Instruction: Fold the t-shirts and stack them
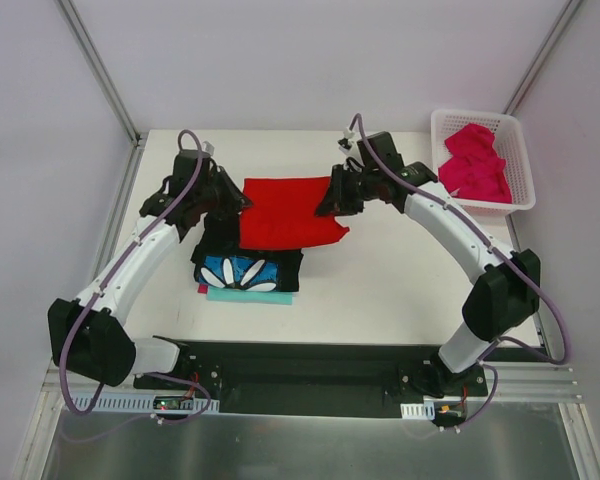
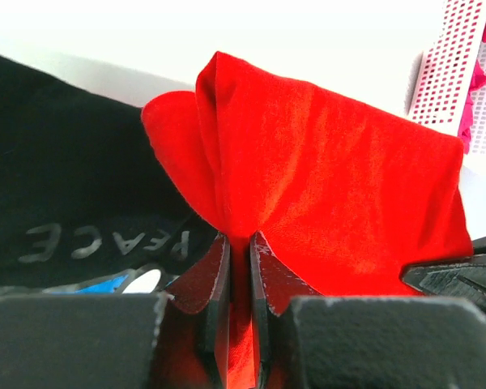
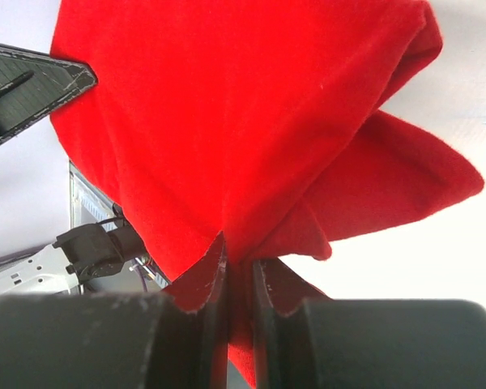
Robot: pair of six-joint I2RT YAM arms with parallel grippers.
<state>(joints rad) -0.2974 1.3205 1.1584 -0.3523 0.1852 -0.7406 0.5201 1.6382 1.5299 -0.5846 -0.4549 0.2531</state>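
A folded bright red t-shirt (image 1: pixel 288 212) hangs stretched between my two grippers above the table. My left gripper (image 1: pixel 238 200) is shut on its left edge, and the left wrist view shows red cloth (image 2: pixel 324 178) pinched between the fingers (image 2: pixel 215 279). At the shirt's right edge my right gripper (image 1: pixel 332 200) is shut on the cloth (image 3: pixel 243 113) as well. Below and to the left lies a folded black t-shirt with blue-and-white flower print (image 1: pixel 242 268), on top of other folded cloth. A magenta-pink t-shirt (image 1: pixel 475 160) lies crumpled in the white basket (image 1: pixel 521 140).
The white lattice basket stands at the back right corner of the table (image 1: pixel 400 290). A teal and a pink edge (image 1: pixel 240 295) stick out under the black shirt. The arm bases sit on a black rail (image 1: pixel 310 375) at the near edge.
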